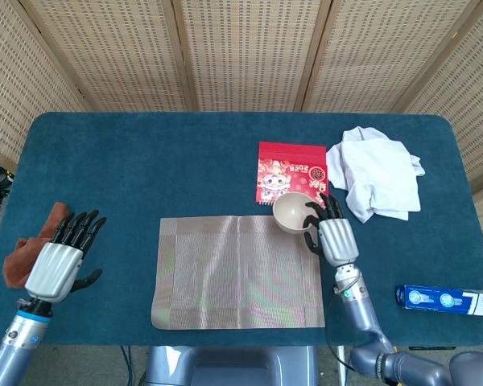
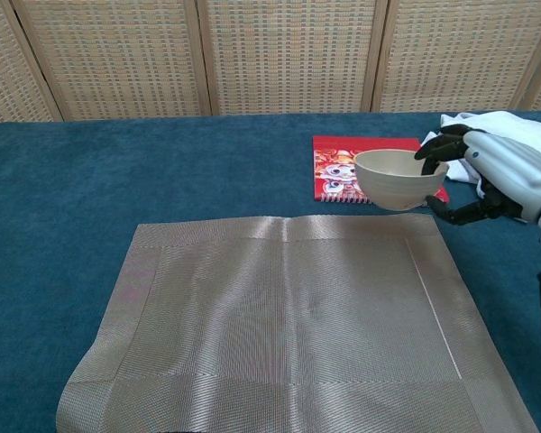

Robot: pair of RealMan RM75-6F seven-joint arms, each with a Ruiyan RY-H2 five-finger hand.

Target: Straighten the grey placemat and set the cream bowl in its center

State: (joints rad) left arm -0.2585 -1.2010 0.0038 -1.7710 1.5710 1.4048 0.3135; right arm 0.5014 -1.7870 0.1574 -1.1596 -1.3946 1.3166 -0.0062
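My right hand (image 1: 332, 237) grips the cream bowl (image 1: 293, 212) by its rim, apparently clear of the grey placemat (image 1: 238, 271) corner. My left hand (image 1: 58, 261) hovers empty, fingers spread, over the desk (image 1: 145, 161).

right hand (image 1: 331, 234) holding cream bowl (image 1: 295, 212) — over grey placemat (image 1: 237, 271) corner
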